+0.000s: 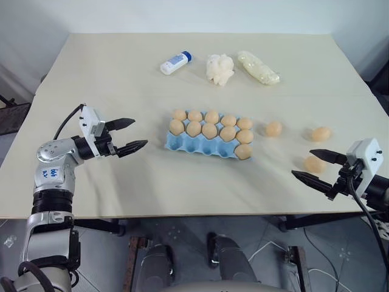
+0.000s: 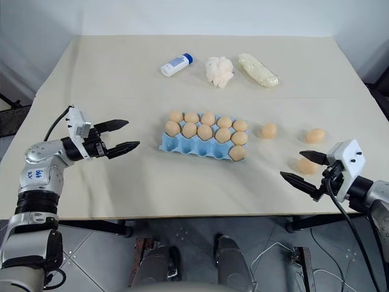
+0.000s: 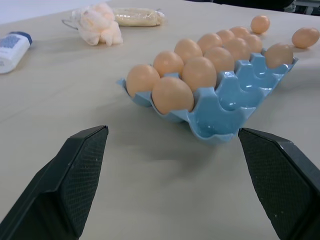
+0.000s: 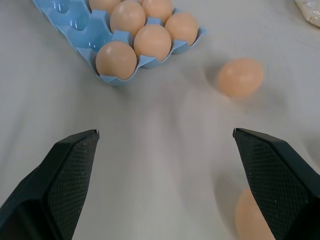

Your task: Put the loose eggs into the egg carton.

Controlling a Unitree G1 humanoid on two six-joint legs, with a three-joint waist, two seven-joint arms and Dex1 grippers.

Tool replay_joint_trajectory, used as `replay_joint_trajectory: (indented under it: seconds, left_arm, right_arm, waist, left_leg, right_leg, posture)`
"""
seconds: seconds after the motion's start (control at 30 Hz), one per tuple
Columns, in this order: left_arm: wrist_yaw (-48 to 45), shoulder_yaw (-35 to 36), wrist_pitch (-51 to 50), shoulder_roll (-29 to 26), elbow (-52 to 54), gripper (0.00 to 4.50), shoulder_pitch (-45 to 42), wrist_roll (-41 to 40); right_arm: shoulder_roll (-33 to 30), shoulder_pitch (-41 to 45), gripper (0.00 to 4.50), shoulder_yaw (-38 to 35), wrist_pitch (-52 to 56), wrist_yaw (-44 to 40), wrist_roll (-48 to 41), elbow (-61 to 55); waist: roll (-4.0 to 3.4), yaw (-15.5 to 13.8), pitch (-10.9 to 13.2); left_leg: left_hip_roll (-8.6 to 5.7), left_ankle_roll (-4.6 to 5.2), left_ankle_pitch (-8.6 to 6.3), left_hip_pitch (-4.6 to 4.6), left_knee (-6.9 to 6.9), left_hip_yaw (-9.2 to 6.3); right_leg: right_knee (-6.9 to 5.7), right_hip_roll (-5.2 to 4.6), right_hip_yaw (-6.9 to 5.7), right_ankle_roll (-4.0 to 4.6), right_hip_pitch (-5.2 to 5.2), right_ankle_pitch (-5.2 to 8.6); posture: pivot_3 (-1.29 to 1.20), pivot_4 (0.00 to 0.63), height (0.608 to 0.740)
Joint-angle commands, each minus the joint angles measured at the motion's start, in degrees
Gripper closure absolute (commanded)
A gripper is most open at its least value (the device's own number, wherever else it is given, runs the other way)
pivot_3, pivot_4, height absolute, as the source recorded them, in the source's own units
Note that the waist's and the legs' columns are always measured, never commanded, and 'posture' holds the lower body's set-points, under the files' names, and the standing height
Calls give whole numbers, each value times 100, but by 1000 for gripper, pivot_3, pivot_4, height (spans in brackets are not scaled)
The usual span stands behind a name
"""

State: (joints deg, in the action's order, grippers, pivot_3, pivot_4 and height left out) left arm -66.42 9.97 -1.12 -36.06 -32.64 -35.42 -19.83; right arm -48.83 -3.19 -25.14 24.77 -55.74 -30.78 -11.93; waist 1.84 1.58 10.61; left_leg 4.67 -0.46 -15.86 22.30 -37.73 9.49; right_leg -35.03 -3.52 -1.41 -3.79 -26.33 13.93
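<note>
Tan eggs (image 1: 273,128) lie loose at right of frame beside the blue carton (image 1: 193,145) at centre, so with your right gripper (image 1: 311,166) and left gripper (image 1: 128,135) both spread empty, pinch each brittle, slippery shell gently across its middle.

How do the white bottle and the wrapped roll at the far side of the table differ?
The bottle is white and smooth with a blue cap; the roll is pale yellowish in clear wrap, with no cap. The bottle lies left of the white wad; the roll lies right of it. The bottle's capped end points right and away; the roll slants the other way. Both lie flat on the table, apart from the carton.
</note>
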Motion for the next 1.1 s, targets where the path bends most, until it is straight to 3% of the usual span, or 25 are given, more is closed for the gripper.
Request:
replay_joint_trajectory:
  seconds: [0.03, 0.27, 0.43, 0.77, 1.1]
  left_arm:
    - [-105, 33, 63, 30, 17, 67, -98, -91]
    - [270, 29, -54, 5, 135, 67, -70, 39]
    - [337, -17, 220, 21, 65, 67, -74, 153]
    - [-873, 8, 281, 346, -314, 67, -346, -353]
    - [-1461, 5, 532, 447, -574, 67, -451, -426]
  right_arm:
    - [25, 4, 0, -213, -109, 63, -75, -155]
    - [100, -127, 0, -317, -31, 221, -137, -317]
    - [261, -640, 0, -820, 271, 599, -320, -924]
    - [1148, -1698, 0, -1808, 928, 2005, -556, -2170]
    - [1646, -819, 0, -921, 740, 3054, 74, -1467]
  waist:
    - [0, 2, 0]
    - [0, -2, 0]
    - [0, -10, 0]
    - [5, -10, -3]
    - [12, 40, -8]
  left_leg:
    - [0, 0, 0, 0, 0, 0]
    - [0, 0, 0, 0, 0, 1]
    - [0, -1, -1, 1, 1, 0]
    - [-1, -1, -1, 0, -1, -1]
    - [-2, 7, 4, -12, -1, -2]
  right_leg:
    - [0, 0, 1, 0, 0, 0]
    - [0, 0, 1, 0, 0, 0]
    - [0, 0, 0, 0, -1, 0]
    - [2, -1, 0, 0, 4, 0]
    - [6, 2, 13, 6, 10, -3]
  posture:
    - [0, 150, 740]
    - [0, 150, 740]
    - [0, 150, 740]
    - [0, 150, 740]
    - [0, 150, 740]
